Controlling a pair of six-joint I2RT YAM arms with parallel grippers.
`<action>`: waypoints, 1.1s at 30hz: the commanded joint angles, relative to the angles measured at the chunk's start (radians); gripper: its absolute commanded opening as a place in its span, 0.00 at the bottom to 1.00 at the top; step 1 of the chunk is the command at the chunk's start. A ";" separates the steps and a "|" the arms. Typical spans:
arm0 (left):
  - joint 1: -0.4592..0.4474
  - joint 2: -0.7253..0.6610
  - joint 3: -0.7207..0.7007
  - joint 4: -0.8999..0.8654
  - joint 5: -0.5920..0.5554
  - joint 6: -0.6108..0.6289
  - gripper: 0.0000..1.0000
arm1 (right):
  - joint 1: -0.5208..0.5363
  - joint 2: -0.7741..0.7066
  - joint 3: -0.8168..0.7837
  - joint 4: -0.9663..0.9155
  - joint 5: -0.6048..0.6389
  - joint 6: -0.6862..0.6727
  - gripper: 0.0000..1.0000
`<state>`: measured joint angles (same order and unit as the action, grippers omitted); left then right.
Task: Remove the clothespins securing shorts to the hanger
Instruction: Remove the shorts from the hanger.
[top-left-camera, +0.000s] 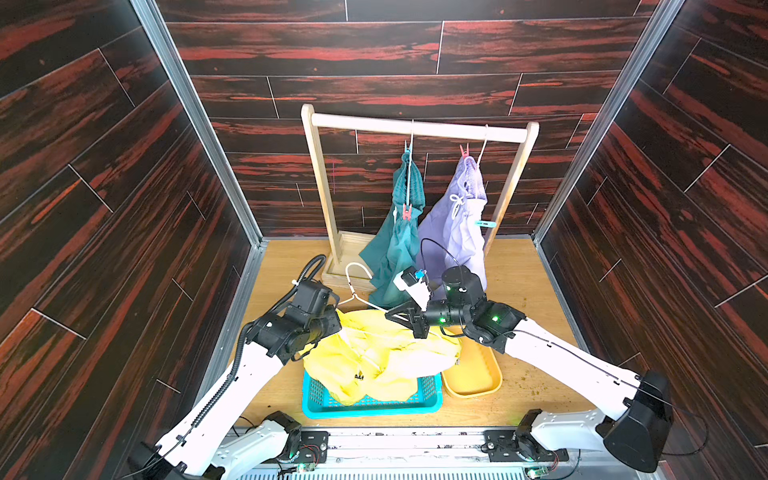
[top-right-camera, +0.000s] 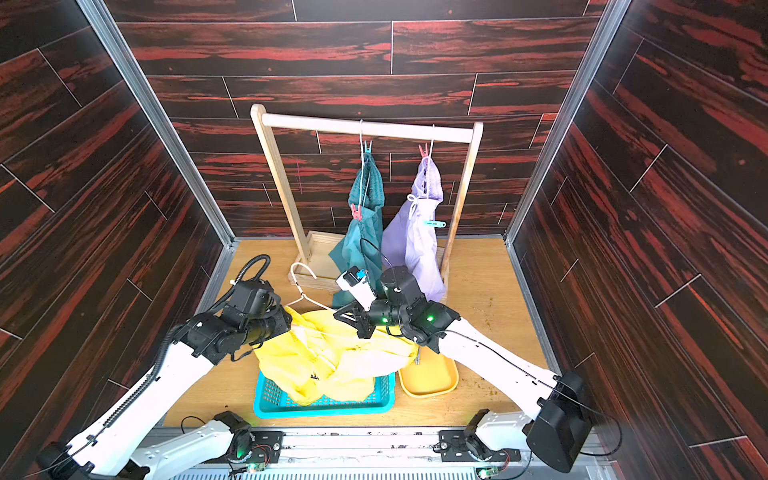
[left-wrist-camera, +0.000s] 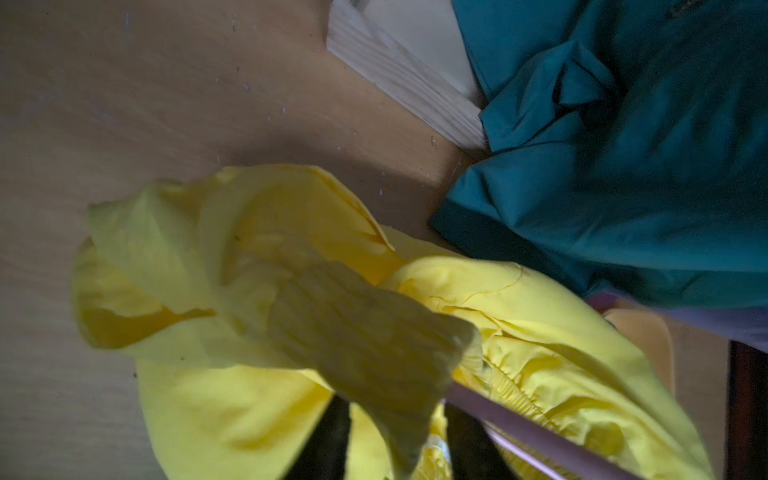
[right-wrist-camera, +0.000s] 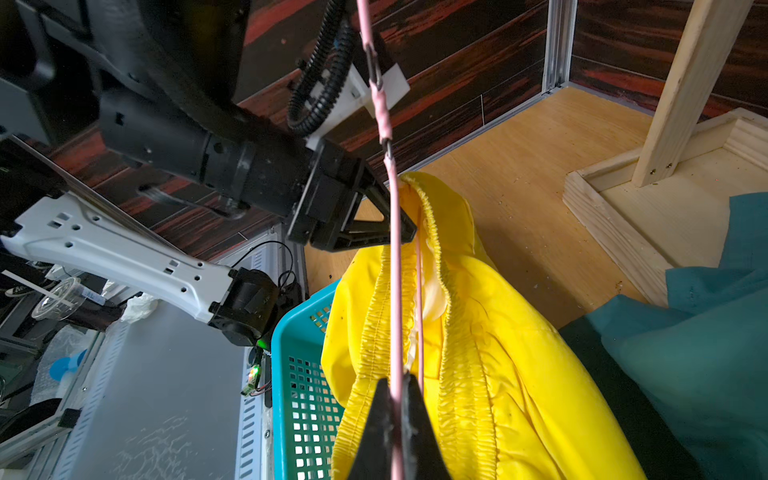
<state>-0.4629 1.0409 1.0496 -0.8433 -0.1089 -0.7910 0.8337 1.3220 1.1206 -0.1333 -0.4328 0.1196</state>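
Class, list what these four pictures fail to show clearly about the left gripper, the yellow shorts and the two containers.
Left wrist view: blurred yellow shorts cover the left gripper, so its grip is unclear; in both top views its own wrist hides it.
Top views: the shorts cover the inside of the blue basket.
The right arm hides the far end of the yellow tray.
The dark speck on the shorts is too small to name.

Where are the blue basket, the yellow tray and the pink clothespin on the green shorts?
blue basket (top-left-camera: 374, 412): in a top view, front rim.
yellow tray (top-left-camera: 471, 372): in a top view, bare floor.
pink clothespin (top-left-camera: 408, 212): in a top view, its middle.
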 joint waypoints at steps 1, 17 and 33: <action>0.003 -0.018 -0.014 0.007 -0.012 -0.023 0.00 | 0.003 -0.044 0.013 0.019 -0.015 -0.002 0.00; 0.003 -0.226 -0.020 0.049 -0.158 -0.004 0.00 | 0.000 -0.345 -0.020 -0.264 0.157 -0.032 0.00; 0.003 -0.640 -0.231 0.665 0.034 0.115 0.00 | -0.004 -0.532 -0.097 -0.288 0.504 0.022 0.00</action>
<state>-0.4629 0.4332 0.8463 -0.4301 -0.1665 -0.7238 0.8307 0.7494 1.0412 -0.4530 -0.0044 0.1234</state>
